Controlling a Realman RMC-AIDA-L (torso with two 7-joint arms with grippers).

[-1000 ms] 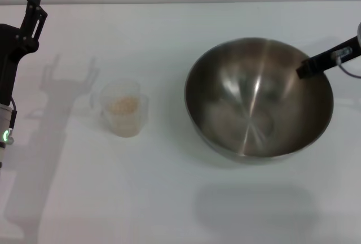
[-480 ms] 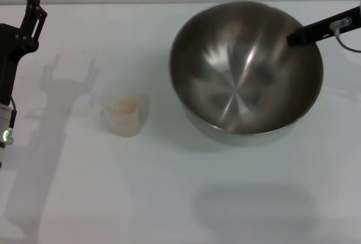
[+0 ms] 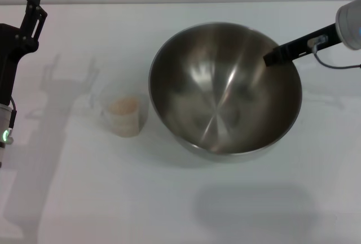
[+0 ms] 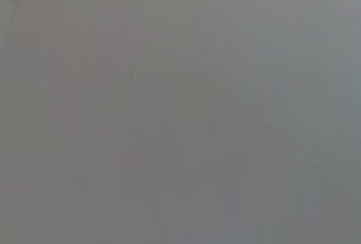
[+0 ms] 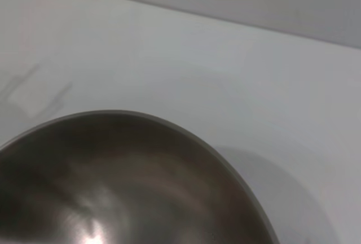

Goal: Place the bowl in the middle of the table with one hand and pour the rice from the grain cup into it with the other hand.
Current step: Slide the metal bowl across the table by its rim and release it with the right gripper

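The steel bowl [image 3: 220, 97] is near the middle of the white table [image 3: 169, 199], tilted and apparently raised a little. My right gripper [image 3: 274, 59] is shut on its far right rim, one dark finger reaching inside. The right wrist view shows the bowl's inside [image 5: 113, 193] and rim. The clear grain cup [image 3: 123, 121] stands upright just left of the bowl, with rice [image 3: 123, 106] in it. My left gripper [image 3: 34, 8] is parked at the far left, away from the cup, and its shadow shows two fingers apart.
The left arm's shadow [image 3: 62, 86] falls on the table beside the cup. The left wrist view is a blank grey field. Bare tabletop [image 5: 186, 69] lies beyond the bowl and toward the near edge.
The right gripper has carried the bowl leftward, from the right side toward the middle and close to the cup. The cup and the left arm have not moved.
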